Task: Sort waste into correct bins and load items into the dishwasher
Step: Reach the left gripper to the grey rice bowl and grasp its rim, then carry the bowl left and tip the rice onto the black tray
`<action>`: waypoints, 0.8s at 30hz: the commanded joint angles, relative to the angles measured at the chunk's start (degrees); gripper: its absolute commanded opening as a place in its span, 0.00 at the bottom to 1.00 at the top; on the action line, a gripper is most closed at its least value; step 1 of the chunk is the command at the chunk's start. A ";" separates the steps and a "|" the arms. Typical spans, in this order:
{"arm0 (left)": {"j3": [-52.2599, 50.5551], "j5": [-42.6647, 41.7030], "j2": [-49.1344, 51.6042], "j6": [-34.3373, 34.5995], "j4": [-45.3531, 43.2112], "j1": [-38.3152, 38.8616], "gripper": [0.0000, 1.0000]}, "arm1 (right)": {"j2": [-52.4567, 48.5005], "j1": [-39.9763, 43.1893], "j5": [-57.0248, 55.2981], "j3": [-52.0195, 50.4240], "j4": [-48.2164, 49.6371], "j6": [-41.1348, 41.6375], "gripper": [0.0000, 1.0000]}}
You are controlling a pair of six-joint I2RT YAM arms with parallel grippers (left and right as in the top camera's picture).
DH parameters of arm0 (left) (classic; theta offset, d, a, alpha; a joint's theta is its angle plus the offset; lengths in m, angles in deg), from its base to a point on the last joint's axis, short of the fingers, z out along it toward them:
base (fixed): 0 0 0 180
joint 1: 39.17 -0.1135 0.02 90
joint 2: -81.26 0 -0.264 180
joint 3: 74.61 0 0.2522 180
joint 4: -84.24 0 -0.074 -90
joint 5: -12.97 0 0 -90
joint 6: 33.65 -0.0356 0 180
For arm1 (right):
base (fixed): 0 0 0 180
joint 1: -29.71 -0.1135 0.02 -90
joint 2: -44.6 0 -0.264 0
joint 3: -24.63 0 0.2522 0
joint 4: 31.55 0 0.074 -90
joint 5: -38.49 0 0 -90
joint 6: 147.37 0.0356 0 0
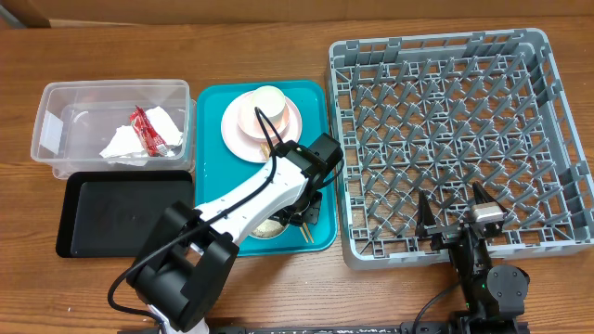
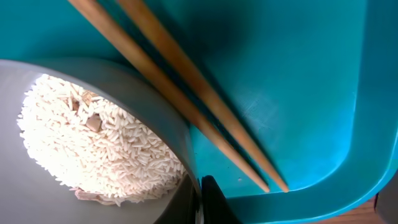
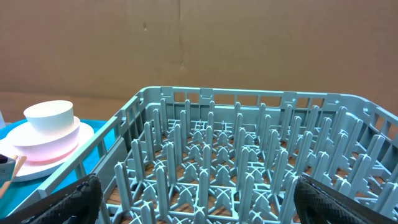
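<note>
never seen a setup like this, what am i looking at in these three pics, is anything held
Two robot arms work at a table. One picture looks down from above; the other two come from a camera on each wrist. On it: a clear tub holding a napkin and red wrapper, a black tray, a grey rack, and a teal tray with a cup on a pink plate, chopsticks and a bowl of rice. The left tool is shut at the bowl's rim; whether it grips it I cannot tell. The right tool hangs open at the rack's near edge, empty.
</note>
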 commanded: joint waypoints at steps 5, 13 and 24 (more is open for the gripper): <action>0.33 -0.31 0.46 -0.52 1.73 -2.36 0.04 | 0.57 0.24 0.33 -0.61 0.26 -0.20 1.00; 2.12 -1.40 -6.08 -0.79 5.01 -8.11 0.04 | 0.57 0.24 0.33 -0.61 0.26 -0.20 1.00; 2.16 -6.49 -24.00 -8.59 8.37 -21.09 0.04 | 0.57 0.24 0.33 -0.61 0.26 -0.20 1.00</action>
